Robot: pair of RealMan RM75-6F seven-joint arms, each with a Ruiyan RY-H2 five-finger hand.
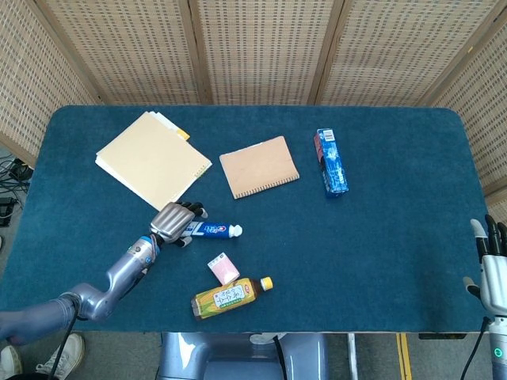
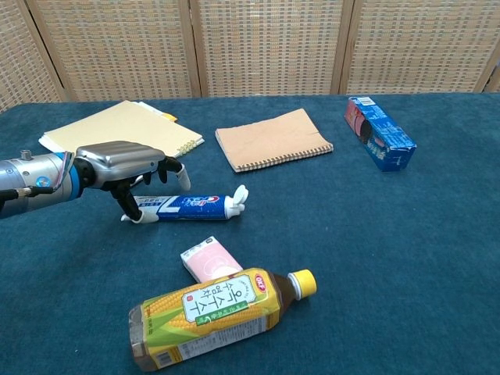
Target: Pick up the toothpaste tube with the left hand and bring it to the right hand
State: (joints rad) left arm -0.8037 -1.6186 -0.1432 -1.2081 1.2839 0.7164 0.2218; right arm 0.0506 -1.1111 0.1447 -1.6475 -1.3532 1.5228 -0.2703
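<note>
The blue and white toothpaste tube lies flat on the blue table, its white cap pointing right. My left hand hovers over the tube's flat tail end. Its thumb reaches down beside the tail and its other fingers arch above the tube without closing on it. My right hand shows only in the head view, at the table's near right corner, fingers straight and apart, holding nothing.
A pink packet and a lying corn tea bottle sit just in front of the tube. A yellow folder, a brown spiral notebook and a blue box lie further back.
</note>
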